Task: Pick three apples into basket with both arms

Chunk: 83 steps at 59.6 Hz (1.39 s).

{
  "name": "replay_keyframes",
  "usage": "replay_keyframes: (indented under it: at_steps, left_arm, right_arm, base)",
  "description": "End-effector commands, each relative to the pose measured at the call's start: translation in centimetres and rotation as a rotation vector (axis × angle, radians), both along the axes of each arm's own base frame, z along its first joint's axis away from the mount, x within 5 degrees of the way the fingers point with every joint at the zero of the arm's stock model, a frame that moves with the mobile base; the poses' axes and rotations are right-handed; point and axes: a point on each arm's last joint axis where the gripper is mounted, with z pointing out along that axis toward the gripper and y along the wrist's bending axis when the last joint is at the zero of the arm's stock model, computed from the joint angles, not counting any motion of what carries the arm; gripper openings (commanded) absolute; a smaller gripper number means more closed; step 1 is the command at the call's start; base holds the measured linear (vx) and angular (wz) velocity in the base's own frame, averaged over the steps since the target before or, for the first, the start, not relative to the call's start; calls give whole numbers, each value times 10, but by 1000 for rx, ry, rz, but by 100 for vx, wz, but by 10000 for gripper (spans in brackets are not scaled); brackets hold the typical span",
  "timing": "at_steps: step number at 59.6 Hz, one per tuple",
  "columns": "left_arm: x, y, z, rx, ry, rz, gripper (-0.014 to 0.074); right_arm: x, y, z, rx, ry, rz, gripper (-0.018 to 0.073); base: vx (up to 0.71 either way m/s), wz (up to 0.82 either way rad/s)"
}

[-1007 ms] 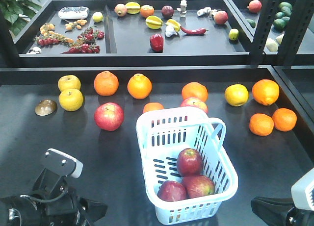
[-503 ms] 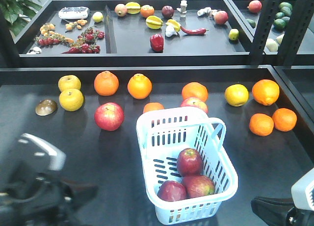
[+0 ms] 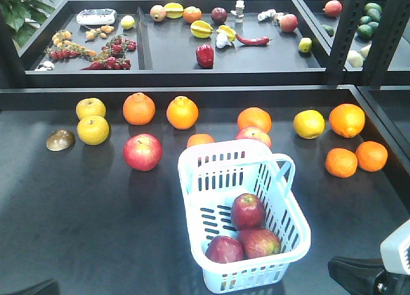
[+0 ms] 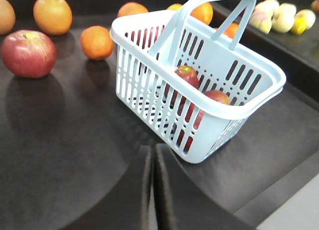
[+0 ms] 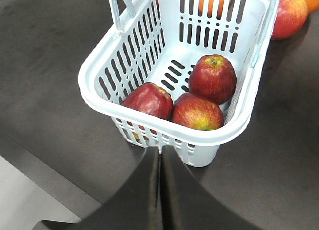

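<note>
You've got 3 apples (image 3: 247, 210) sitting in the basket (image 3: 295, 208), clustered at its near end: 1 toward the middle, 2 side by side against the near wall. Basket rests on the dark table (image 3: 96, 212), handle raised at the far right side. Left gripper (image 4: 152, 162): fingers pressed together, holding nothing, well to the left of the basket. Right gripper (image 5: 160, 162): fingers also together, empty, tip a little to the right of the basket. A 4th red apple (image 3: 142, 151) sits loose on the table left of the basket, another (image 3: 254, 134) just behind it among the oranges (image 3: 182, 112).
</note>
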Motion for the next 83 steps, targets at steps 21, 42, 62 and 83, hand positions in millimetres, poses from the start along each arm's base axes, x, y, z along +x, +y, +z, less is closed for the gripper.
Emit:
replay_keyframes:
  at_steps: [21, 42, 62, 83]
  left_arm:
    - [-8, 33, 23, -36, -347, 349, -6]
    - [-15, 42, 11, 37, -256, 529, -6]
    - [-15, 43, 11, -73, -225, 562, -6]
    - [-14, 45, 14, -26, -268, 570, -6]
  right_arm:
    - [5, 0, 13, 30, -69, -24, -8]
    - [5, 0, 13, 30, -68, -24, -8]
    - [5, 0, 13, 30, -68, -24, -8]
    - [5, 0, 13, 30, -68, -24, -8]
  base:
    - [0, 0]
    - [0, 0]
    - [0, 0]
    - [0, 0]
